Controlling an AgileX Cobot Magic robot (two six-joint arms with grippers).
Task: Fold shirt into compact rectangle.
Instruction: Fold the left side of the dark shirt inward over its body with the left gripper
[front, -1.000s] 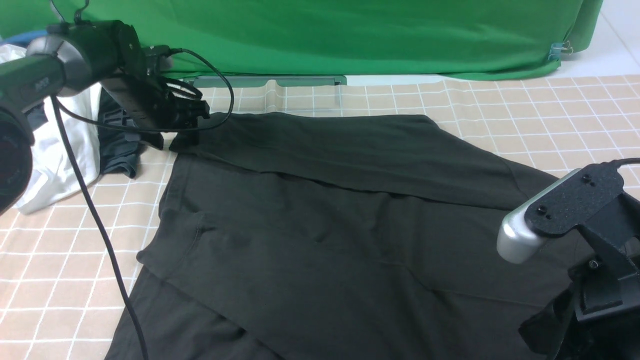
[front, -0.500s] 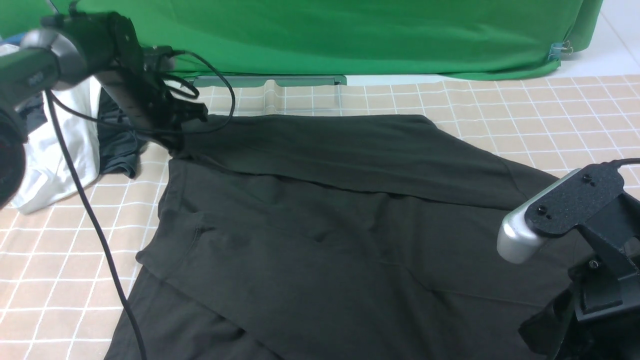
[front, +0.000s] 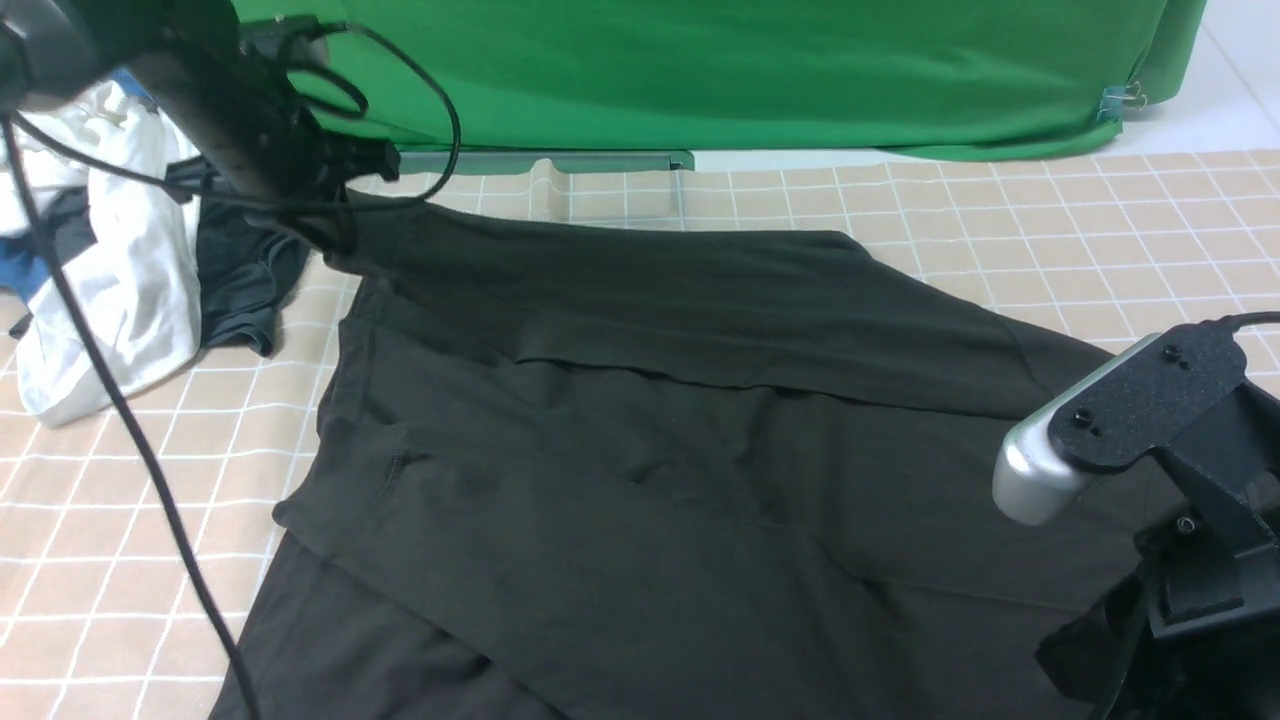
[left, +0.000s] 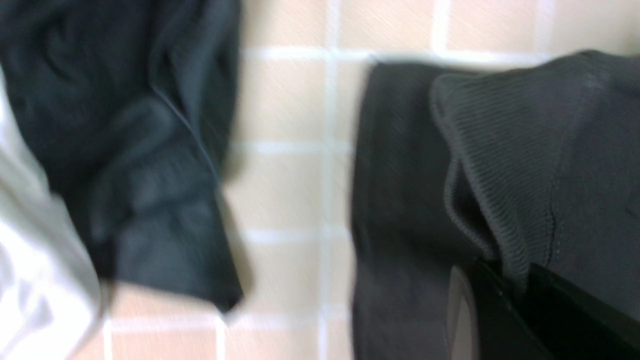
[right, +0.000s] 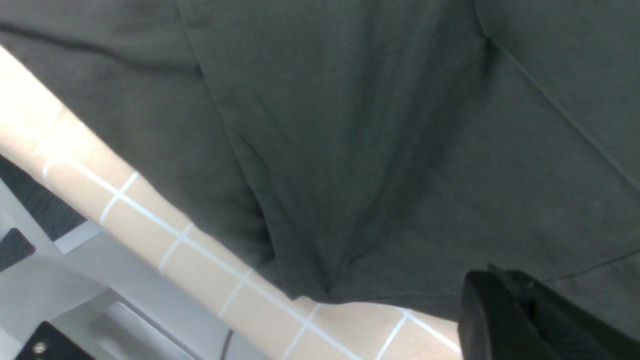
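Note:
The black shirt lies spread over the checked table, print hidden. At the far left my left gripper holds one corner of it raised off the table. In the left wrist view the left gripper is shut on the shirt's ribbed cuff. At the near right, my right gripper's closed jaws show below the wrist mount in the front view. In the right wrist view my right gripper is shut and empty above the shirt, near its hem.
A dark grey-teal garment and a white garment are piled at the far left, close to the left arm. The green backdrop closes the far side. The table's near edge and grey frame run just beyond the hem.
My left gripper has risen and drawn back toward the far left with the cuff, lifting that corner and pulling the upper fold taut. The right arm has stayed put.

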